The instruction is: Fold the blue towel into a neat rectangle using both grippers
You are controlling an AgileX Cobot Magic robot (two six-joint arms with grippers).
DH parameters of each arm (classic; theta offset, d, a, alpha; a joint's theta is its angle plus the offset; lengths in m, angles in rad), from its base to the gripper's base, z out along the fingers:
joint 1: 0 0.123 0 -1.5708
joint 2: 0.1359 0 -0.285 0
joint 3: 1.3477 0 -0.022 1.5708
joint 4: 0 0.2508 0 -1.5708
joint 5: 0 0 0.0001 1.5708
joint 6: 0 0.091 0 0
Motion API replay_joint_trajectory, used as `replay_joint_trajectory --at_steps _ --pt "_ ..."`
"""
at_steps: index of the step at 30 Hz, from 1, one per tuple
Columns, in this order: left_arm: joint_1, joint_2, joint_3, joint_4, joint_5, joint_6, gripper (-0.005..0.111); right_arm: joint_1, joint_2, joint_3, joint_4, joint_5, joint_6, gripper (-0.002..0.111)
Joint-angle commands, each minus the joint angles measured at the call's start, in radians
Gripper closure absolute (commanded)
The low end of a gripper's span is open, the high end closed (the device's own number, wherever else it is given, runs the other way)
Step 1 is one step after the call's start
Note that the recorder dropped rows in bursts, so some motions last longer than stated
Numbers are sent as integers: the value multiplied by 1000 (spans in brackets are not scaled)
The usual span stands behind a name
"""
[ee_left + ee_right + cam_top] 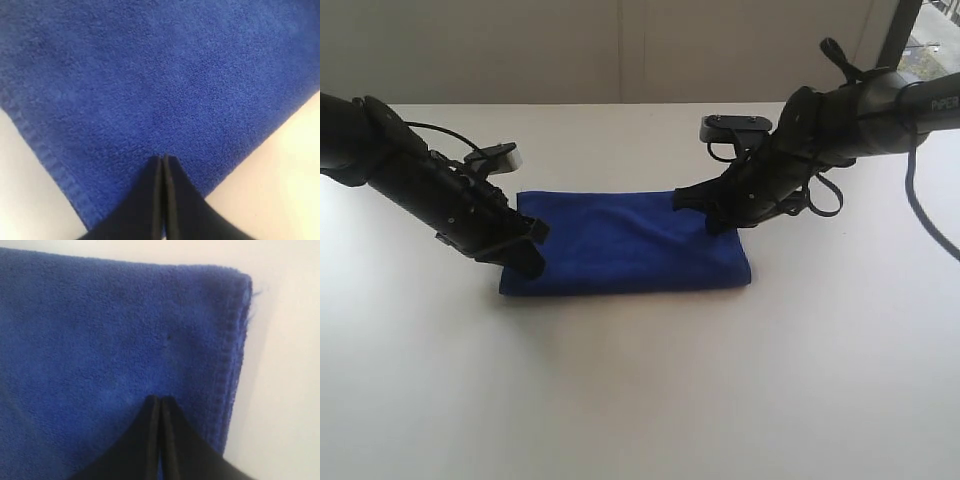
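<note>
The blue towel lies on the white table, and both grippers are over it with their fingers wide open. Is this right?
Only the opening is wrong: both are shut, not wide open. The left wrist view shows the left gripper closed over the blue towel, the right wrist view the same for the right gripper. The towel does lie on the white table.

towel (630, 245): royal blue | left hand (162, 161), right hand (159, 401): black | table (640, 400): white

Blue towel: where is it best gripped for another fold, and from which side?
Pinch the blue towel at a corner of its short hemmed end, coming down from outside: it lies flat on the table, so probably only edges offer a lip.
</note>
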Motion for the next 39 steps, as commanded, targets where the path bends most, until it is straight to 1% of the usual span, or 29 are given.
replay_joint_trajectory --at_steps 1,8,11,18,24,28,33,36,39 --pt "-3 -4 3 -4 22 -9 107 23 -22 -49 91 24 -94 108" --pt "-3 5 3 -4 27 -11 107 73 47 -95 92 -21 -106 108" --pt "-3 5 3 -2 35 -11 107 71 80 -95 82 -24 -106 108" --pt "-3 5 3 27 44 -11 107 54 80 -95 55 -48 -106 108" --pt "-3 5 3 27 42 -11 107 41 78 -95 67 -31 -105 108" --pt "-3 5 3 27 42 -11 107 41 24 -95 82 -17 -105 108" --pt "-3 -10 -21 25 55 -13 107 41 -7 -95 87 47 -109 108" --pt "-3 -26 -53 -5 69 -13 107 45 3 -95 89 78 -109 108" --pt "-8 -11 -56 -58 78 -8 107 68 28 -95 86 109 -109 108"
